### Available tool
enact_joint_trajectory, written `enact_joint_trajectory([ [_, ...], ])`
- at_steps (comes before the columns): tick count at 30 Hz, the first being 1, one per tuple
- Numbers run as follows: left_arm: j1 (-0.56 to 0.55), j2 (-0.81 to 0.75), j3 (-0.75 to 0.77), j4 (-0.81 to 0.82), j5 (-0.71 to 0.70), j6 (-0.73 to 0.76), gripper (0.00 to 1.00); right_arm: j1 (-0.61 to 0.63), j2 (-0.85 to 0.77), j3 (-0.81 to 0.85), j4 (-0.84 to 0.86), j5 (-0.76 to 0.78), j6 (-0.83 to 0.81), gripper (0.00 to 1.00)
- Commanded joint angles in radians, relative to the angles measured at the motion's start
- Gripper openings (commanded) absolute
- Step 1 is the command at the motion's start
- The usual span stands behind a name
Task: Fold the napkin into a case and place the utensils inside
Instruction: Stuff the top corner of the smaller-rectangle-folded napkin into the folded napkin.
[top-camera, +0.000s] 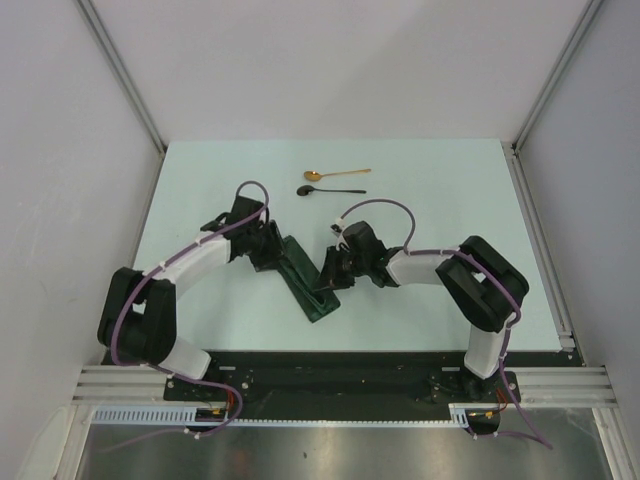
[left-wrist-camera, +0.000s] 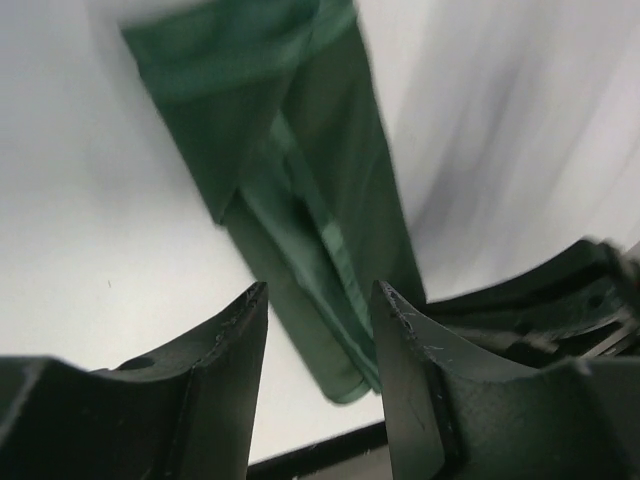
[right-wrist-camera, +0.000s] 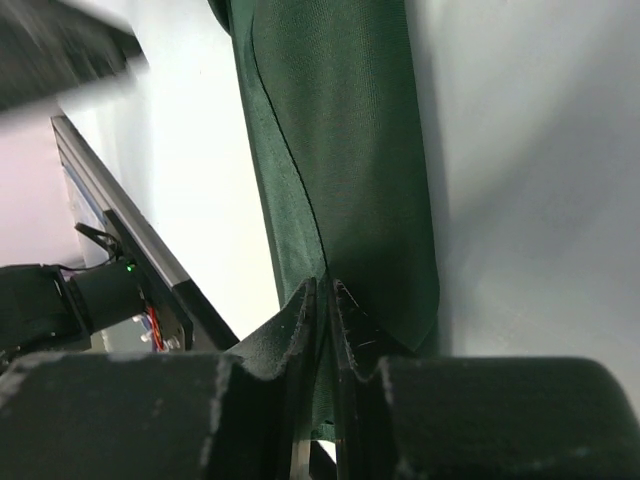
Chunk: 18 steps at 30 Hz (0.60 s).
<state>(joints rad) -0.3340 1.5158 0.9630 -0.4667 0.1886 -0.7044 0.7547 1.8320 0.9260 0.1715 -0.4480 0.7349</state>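
The napkin (top-camera: 305, 280) is dark green and folded into a long, thin strip with layers. It lies flat on the pale table (top-camera: 450, 200), slanting from the upper left down to the lower right, in the middle between the two arms. In the left wrist view the napkin (left-wrist-camera: 300, 200) shows lighter green fold lines running along it, and this picture is a bit blurry. The right gripper (top-camera: 328, 282) is at the low end of the strip. In the right wrist view the right gripper (right-wrist-camera: 322, 295) has its two fingers (right-wrist-camera: 295, 330) pressed close together, and an edge of the napkin (right-wrist-camera: 340, 150) is pinched between them. The left gripper (top-camera: 274, 257) is at the top end of the strip. In its own view the left gripper (left-wrist-camera: 320, 290) has its fingers (left-wrist-camera: 235, 340) wide apart, one on each side, with the cloth showing in the gap. It holds nothing. Those fingers do not touch the cloth. Farther back on the table lie two small spoons side by side, well apart from the napkin. The gold spoon (top-camera: 335, 175) is behind, and the black spoon (top-camera: 330, 190) is just in front of it.
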Motion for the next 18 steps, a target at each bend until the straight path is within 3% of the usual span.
enact_joint_trajectory([
  [1, -0.017, -0.051, -0.096, -0.013, 0.078, -0.049, 0.51, 0.029, 0.019, 0.013, 0.075, 0.034, 0.066, 0.13],
  [8, -0.037, -0.032, -0.113, 0.014, 0.13, -0.073, 0.5, 0.057, 0.062, 0.02, 0.125, 0.066, 0.126, 0.13],
  [14, -0.04, -0.005, -0.107, 0.051, 0.158, -0.076, 0.42, 0.071, 0.076, 0.01, 0.157, 0.074, 0.15, 0.13],
  [18, -0.042, 0.037, -0.067, 0.069, 0.186, -0.084, 0.31, 0.071, 0.058, 0.008, 0.145, 0.088, 0.133, 0.13],
])
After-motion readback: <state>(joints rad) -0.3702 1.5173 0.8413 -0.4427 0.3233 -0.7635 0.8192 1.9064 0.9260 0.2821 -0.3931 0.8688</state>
